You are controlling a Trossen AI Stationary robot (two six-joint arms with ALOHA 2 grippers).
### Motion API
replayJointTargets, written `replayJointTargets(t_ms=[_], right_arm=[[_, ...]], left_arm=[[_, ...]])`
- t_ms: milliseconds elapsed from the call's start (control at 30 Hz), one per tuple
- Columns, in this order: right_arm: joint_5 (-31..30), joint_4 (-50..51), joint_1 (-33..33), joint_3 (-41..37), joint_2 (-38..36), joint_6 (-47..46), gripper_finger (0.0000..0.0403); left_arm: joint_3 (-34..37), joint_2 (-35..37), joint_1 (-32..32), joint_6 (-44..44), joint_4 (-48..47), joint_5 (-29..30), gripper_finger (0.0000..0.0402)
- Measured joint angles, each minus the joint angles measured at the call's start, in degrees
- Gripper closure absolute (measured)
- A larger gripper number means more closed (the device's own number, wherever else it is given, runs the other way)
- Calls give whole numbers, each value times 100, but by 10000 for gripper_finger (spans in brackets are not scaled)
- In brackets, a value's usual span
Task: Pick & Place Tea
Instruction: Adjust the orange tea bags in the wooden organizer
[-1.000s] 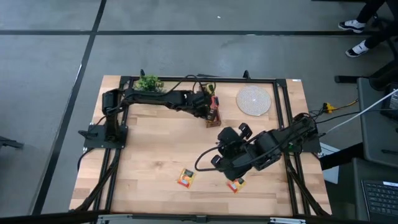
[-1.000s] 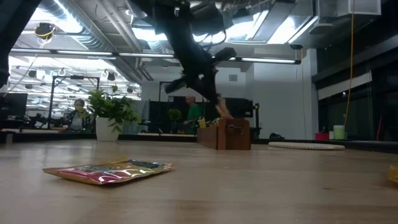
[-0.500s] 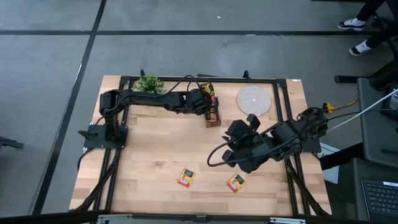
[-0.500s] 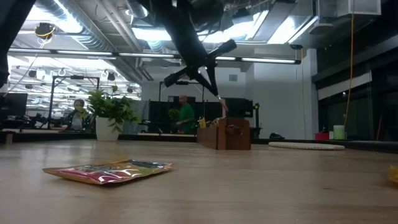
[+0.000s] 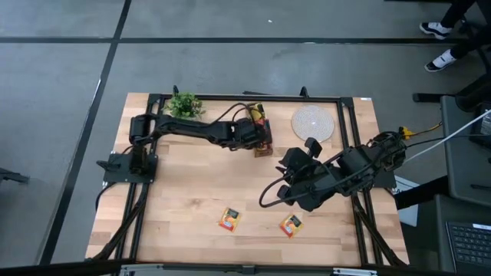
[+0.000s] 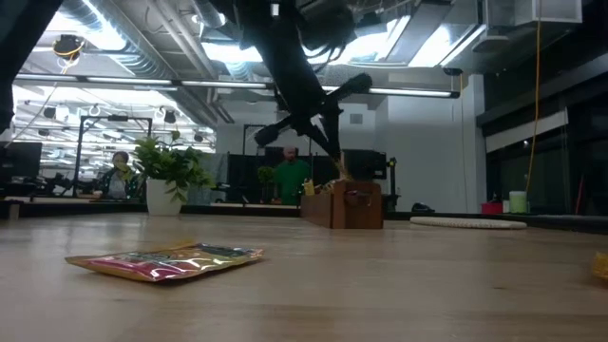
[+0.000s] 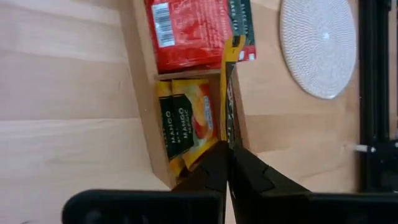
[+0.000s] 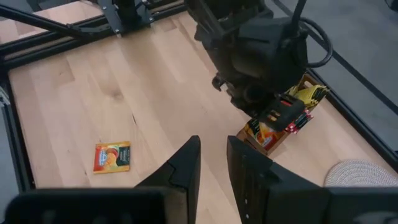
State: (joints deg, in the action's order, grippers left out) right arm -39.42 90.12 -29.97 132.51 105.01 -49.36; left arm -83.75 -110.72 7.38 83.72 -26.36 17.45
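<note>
Pinching a yellow tea sachet [image 7: 227,93] edge-on to slot it into the wooden box [image 5: 263,142] at twelve o'clock, the left hand [image 7: 227,163] works while the right hand [image 8: 212,163], slightly spread, hovers over the counter [image 5: 192,192].

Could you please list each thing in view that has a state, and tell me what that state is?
left gripper: shut on a yellow sachet, edge-on over the wooden box.
right gripper: fingers slightly apart, empty, above the table.
wooden box: open, holding red and mango sachets.
two orange sachets: lying flat on the table.
</note>
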Motion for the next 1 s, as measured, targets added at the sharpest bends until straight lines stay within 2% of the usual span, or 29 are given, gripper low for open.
replayJointTargets(t_ms=[533,667,1000], right_arm=[[-3,-8,1,0,-35,188,321],[-2,-10,0,0,-35,205,321],[0,-11,0,0,-35,228,321]], left_arm=[[-1,-139,-131,705,103,104,399],[0,-218,-168,889,136,-55,399],[-4,-328,-221,984,257,-26,394]])
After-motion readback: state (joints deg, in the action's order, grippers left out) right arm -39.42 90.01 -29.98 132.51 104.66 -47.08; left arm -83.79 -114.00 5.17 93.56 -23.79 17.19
